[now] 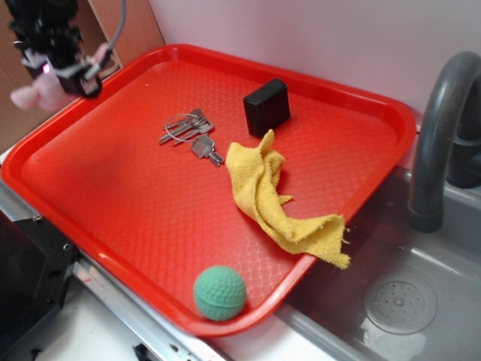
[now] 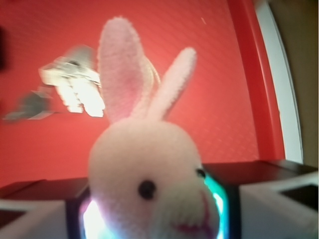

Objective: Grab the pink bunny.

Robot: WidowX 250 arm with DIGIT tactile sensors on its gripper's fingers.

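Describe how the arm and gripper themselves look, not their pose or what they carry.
In the exterior view the gripper is black, blocky hardware with pale finger ends and a small magenta light. A grey cable curves up from it. In the wrist view the fingers look like black blocks with whitish faces, lit by a teal glow.

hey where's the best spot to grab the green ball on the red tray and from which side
Grip the dimpled green ball across its middle, coming straight down from above. It sits against the red plastic tray's near rim, which blocks a low sideways approach; being round, any finger direction across it works.
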